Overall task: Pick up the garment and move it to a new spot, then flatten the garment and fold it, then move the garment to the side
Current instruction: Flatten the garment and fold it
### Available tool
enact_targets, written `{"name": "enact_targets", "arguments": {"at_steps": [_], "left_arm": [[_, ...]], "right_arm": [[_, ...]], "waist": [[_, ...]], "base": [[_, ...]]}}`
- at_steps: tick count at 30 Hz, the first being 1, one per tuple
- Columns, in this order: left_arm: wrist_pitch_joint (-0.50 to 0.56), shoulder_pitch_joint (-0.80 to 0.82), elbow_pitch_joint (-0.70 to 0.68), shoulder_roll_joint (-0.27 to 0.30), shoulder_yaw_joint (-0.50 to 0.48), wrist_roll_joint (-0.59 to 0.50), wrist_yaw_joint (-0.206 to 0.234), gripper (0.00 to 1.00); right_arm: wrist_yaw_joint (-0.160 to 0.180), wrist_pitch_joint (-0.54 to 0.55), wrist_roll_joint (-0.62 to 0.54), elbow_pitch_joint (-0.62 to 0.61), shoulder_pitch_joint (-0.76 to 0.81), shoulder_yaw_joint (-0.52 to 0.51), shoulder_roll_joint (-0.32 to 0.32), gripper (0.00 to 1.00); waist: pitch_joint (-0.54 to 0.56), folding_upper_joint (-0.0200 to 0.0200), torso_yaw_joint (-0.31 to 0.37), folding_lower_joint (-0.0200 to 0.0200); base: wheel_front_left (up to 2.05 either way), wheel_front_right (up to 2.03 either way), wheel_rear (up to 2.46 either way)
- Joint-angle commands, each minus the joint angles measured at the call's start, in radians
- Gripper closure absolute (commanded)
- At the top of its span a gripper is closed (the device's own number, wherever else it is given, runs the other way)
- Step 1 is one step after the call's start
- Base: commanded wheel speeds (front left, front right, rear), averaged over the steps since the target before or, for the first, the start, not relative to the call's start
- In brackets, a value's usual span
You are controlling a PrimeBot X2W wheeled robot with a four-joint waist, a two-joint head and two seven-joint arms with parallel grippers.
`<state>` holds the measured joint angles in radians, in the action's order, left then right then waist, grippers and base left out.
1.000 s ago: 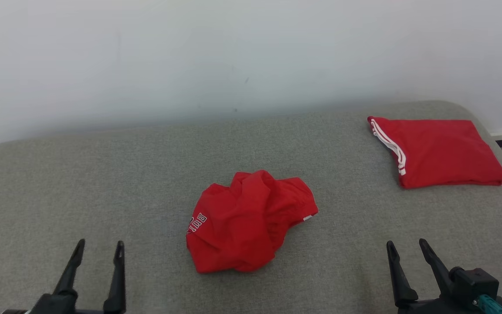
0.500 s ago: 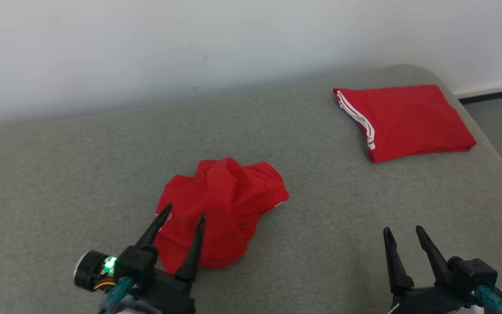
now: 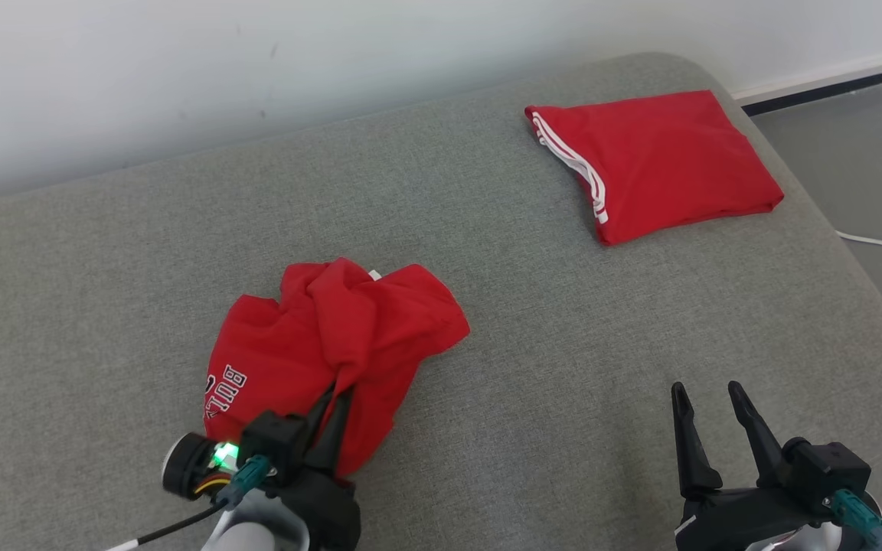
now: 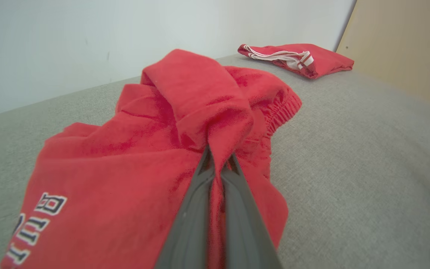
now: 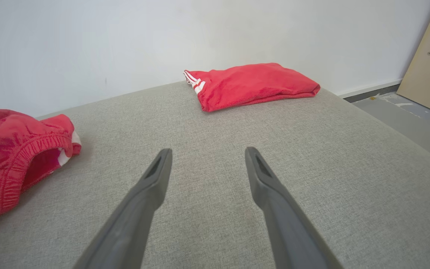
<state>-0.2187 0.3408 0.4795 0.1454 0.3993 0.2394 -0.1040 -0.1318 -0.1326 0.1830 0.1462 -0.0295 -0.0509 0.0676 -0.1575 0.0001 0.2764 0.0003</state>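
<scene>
- Nearest, at about seven o'clock on the grey cushion [image 3: 563, 344], the left gripper [image 3: 336, 398] is clamped tight on a fold of the crumpled garment [image 3: 334, 329]; in the left wrist view its two dark fingers [image 4: 200, 209] pinch a ridge of red cloth between them.
- At about five o'clock the right gripper [image 3: 705, 390] hovers low over bare cushion with its jaws spread wide and nothing between them, well apart from any cloth.
- The crumpled garment lies just left of the cushion's middle, bunched, red, with white block letters on its seven o'clock side and an elastic waistband at its three o'clock edge, as the right wrist view shows [image 5: 9, 149].
- Farther off, at about one o'clock, a folded garment [image 3: 663, 157], red with white stripes along one edge, lies flat near the cushion's back corner.
- Beyond it, at two o'clock, grey floor [image 3: 854, 168] with a white cable [image 3: 881, 245].
- At twelve o'clock, a plain white wall [image 3: 257, 61].
</scene>
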Motion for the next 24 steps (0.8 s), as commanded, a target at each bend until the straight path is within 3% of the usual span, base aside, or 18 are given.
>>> {"name": "enact_targets", "arguments": {"at_steps": [1, 10, 17, 18, 19, 20, 24], "left_arm": [[-0.01, 0.021, 0.001, -0.009, 0.005, 0.001, 0.001, 1.0], [-0.036, 0.095, -0.074, -0.084, 0.121, 0.019, -0.012, 1.0], [-0.043, 0.098, -0.016, -0.095, 0.246, 0.071, -0.01, 1.0], [-0.043, 0.097, -0.006, -0.095, 0.26, 0.086, -0.002, 0.82], [-0.044, 0.1, 0.002, -0.095, 0.272, 0.091, 0.005, 0.27], [-0.045, 0.102, 0.003, -0.095, 0.278, 0.102, 0.015, 0.0], [-0.048, 0.097, -0.04, -0.095, 0.265, 0.103, 0.054, 0.0]], "right_arm": [[0.002, -0.004, -0.001, 0.001, -0.008, -0.002, -0.006, 0.0], [0.002, -0.008, -0.008, 0.011, -0.017, -0.014, -0.007, 0.0], [0.002, -0.003, -0.007, 0.019, -0.025, 0.003, 0.001, 0.0], [0.002, -0.003, -0.007, 0.02, -0.024, 0.003, 0.003, 0.0], [0.002, -0.002, -0.008, 0.02, -0.022, 0.0, 0.005, 0.0], [0.002, -0.001, -0.008, 0.019, -0.017, -0.001, 0.006, 0.0], [0.002, 0.006, -0.01, 0.017, 0.004, -0.015, 0.012, 0.0]], "waist": [[-0.002, -0.0001, 0.004, -0.0003], [0.015, -0.0001, -0.022, -0.0003], [0.028, -0.0001, -0.031, -0.0003], [0.031, -0.0001, -0.034, -0.0003], [0.034, -0.0001, -0.038, -0.0003], [0.039, -0.0001, -0.043, -0.0003], [0.063, -0.0001, -0.077, -0.0003]], "base": [[0.0, 0.0, 0.0], [0.0, 0.0, 0.0], [0.0, 0.0, 0.0], [0.0, 0.0, 0.0], [0.0, 0.0, 0.0], [0.0, 0.0, 0.0], [0.0, 0.0, 0.0]]}}
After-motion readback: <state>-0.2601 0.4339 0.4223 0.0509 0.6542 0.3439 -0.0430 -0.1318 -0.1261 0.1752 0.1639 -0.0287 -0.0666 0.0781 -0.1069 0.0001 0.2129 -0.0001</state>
